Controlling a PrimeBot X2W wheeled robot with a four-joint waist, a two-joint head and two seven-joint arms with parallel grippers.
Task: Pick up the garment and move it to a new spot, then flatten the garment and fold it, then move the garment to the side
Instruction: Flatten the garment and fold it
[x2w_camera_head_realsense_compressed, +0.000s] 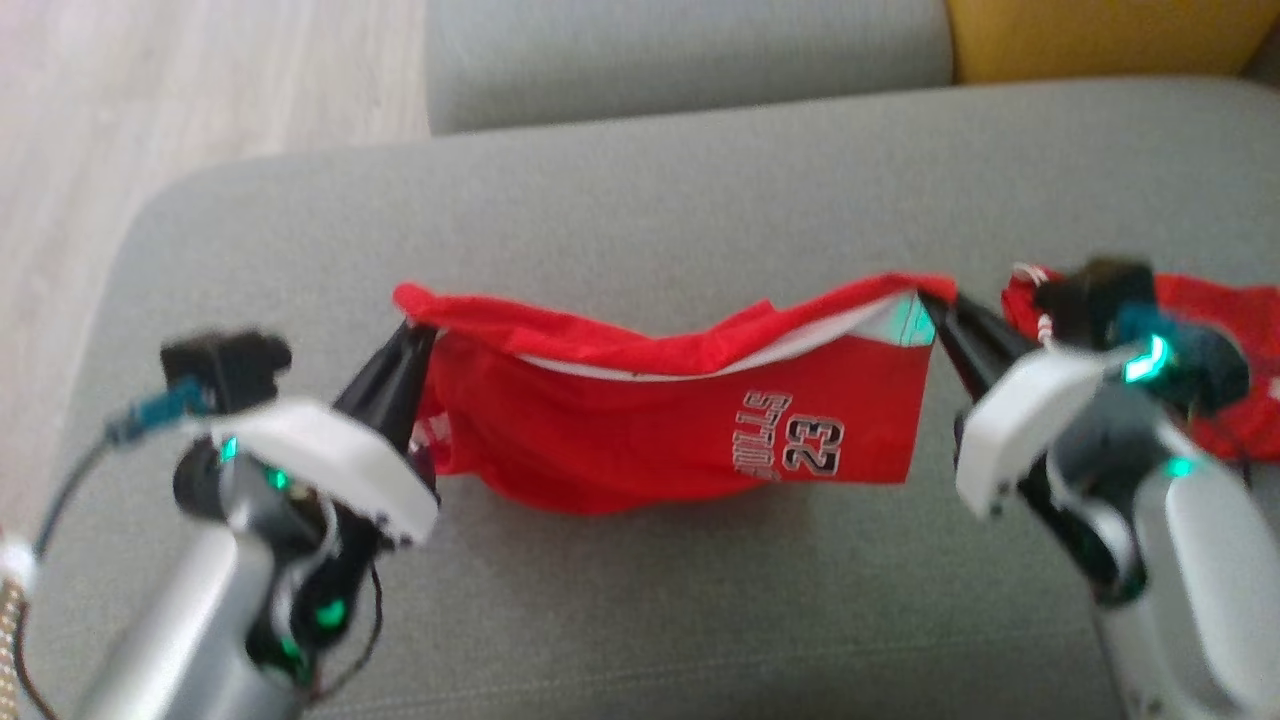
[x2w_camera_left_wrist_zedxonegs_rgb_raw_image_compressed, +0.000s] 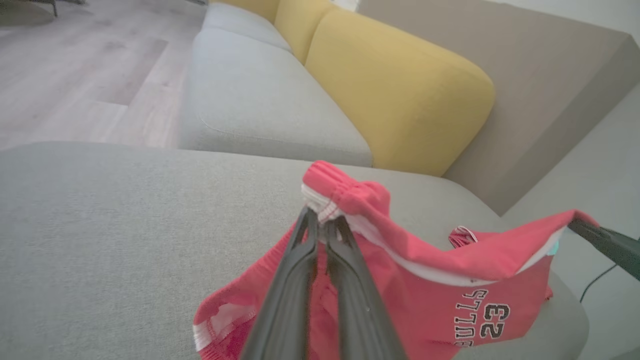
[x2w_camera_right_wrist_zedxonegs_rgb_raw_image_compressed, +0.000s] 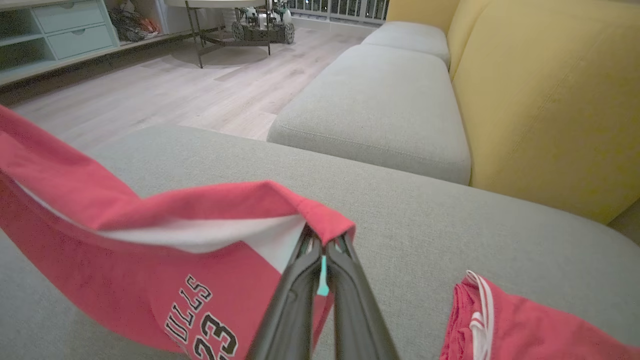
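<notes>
The garment is a pair of red shorts with white trim and a "23" print, hanging stretched above the grey cushion. My left gripper is shut on its left top corner, seen up close in the left wrist view as the garment pinched at the left gripper. My right gripper is shut on the right top corner; the right wrist view shows the garment clamped in the right gripper. The lower edge hangs above the cushion.
A second red garment lies on the cushion behind my right arm, and it shows again as a red garment low in the right wrist view. Yellow back cushions stand behind the seat. Wood floor lies to the left.
</notes>
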